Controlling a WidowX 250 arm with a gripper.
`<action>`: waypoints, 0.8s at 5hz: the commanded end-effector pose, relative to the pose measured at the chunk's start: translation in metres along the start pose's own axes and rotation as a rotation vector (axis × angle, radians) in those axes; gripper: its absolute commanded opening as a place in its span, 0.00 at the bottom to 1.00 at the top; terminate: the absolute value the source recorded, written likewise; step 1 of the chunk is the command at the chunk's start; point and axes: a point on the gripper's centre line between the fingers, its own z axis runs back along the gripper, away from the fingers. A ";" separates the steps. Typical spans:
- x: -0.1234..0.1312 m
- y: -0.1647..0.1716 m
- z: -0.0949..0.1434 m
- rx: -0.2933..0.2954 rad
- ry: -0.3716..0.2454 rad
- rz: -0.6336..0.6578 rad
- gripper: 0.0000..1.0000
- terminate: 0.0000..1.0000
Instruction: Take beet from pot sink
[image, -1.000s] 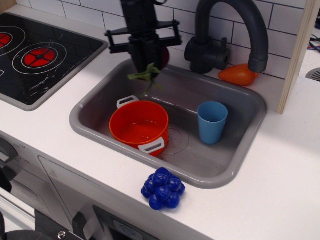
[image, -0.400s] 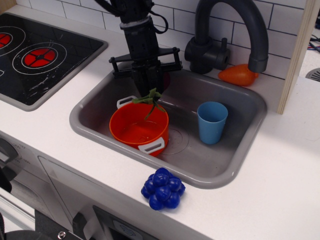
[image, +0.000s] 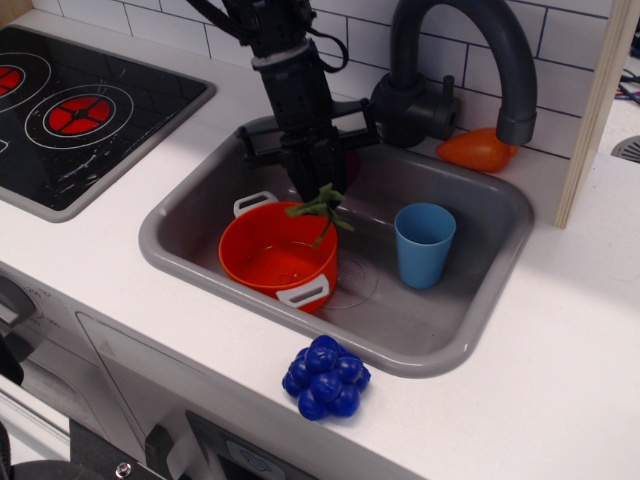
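My gripper hangs low inside the grey sink, just above the far right rim of the orange pot. It is shut on the beet. The beet's green leaves dangle below the fingers over the pot's rim. Its magenta body is almost wholly hidden by the fingers. The pot stands at the sink's left with its two grey handles showing, and its inside looks empty.
A light blue cup stands upright in the sink to the right of the pot. The dark faucet arches over the sink's back. An orange teardrop toy lies behind the sink. Blue grapes lie on the front counter. The stove is at the left.
My gripper has come down and to the right with the beet, from above the sink's back edge to just over the pot's far right rim.
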 end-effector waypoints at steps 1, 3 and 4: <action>-0.010 -0.022 0.010 -0.038 -0.082 -0.055 0.00 0.00; -0.018 -0.026 0.002 -0.026 -0.095 -0.081 1.00 0.00; -0.022 -0.028 0.009 -0.042 -0.120 -0.094 1.00 0.00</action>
